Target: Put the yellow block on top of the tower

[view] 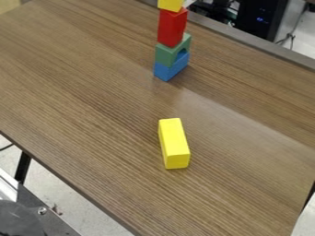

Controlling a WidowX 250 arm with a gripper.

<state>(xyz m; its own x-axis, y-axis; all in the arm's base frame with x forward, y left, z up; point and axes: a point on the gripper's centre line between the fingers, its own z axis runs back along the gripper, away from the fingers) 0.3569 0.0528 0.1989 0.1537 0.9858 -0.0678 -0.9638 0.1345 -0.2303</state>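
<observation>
End effector open, closed or gripping, and its place from the blocks: I cannot tell. Pickup of the loose yellow block (175, 145) seems in hand, calling for a grasp across its narrow width. Bright, straight-edged, it lies on the counter (80, 83), apart from the yellow-topped tower (172, 28).

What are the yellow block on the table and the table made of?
Yellow block: probably painted wood, with smooth, bright sides and crisp edges; plastic is possible.

Table: wood or a wood-look top, slightly shiny, with brown streaks like grain.
</observation>
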